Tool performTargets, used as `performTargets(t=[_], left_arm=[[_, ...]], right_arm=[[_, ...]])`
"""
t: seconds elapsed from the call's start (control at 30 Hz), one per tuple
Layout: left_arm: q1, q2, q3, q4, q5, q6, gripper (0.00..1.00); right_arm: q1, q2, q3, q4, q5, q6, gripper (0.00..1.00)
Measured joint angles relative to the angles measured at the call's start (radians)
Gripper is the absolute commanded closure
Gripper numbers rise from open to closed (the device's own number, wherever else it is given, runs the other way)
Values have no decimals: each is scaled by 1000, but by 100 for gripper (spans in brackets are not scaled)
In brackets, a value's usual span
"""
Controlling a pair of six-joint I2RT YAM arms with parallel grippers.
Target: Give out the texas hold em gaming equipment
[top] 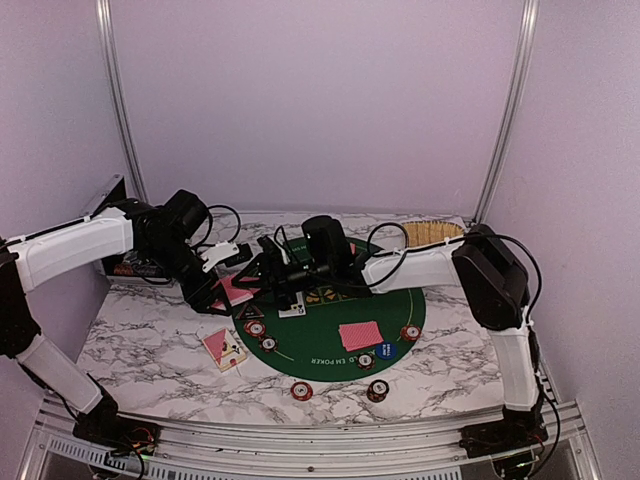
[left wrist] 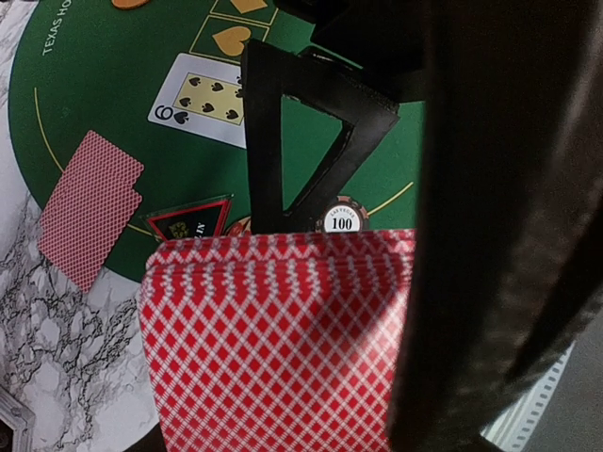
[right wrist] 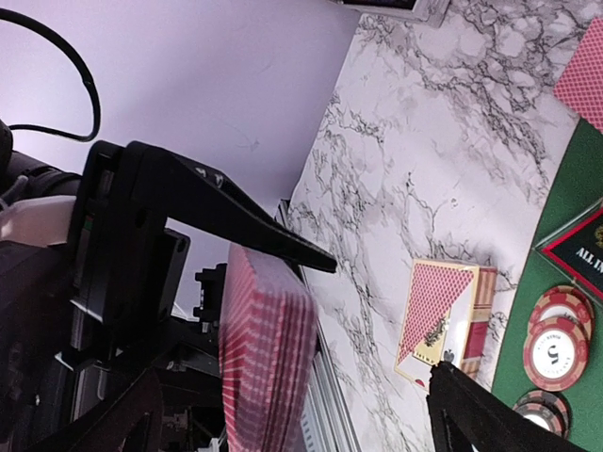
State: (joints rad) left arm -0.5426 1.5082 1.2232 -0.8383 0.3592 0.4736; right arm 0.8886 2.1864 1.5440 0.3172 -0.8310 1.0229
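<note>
My left gripper (top: 230, 290) is shut on a deck of red-backed playing cards (left wrist: 273, 339), held above the left edge of the round green mat (top: 400, 310). My right gripper (right wrist: 386, 320) is open, its black fingers (left wrist: 301, 141) either side of the deck's (right wrist: 268, 348) end. On the mat lie a face-up six of spades (left wrist: 203, 99), pairs of face-down cards (top: 359, 335), a dark triangular marker (left wrist: 188, 221), a blue button (top: 384, 349) and chip stacks (top: 253, 328) (top: 410, 333). Two chip stacks (top: 302, 390) (top: 377, 390) sit off the mat at the front.
A card box (top: 224, 347) lies on the marble left of the mat. A woven straw tray (top: 432, 233) stands at the back right. A dark box (top: 125, 265) sits at the back left under my left arm. Metal rails run along the near edge.
</note>
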Motion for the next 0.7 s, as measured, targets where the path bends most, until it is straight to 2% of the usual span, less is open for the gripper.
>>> performTargets(t=[0.33,0.7], left_arm=[[-5,-6,5,0,0,0,100],[-6,-6,5,0,0,1,100]], right_arm=[[1,53,7,34,-6,48,7],[4,117,45,154,-33,159,7]])
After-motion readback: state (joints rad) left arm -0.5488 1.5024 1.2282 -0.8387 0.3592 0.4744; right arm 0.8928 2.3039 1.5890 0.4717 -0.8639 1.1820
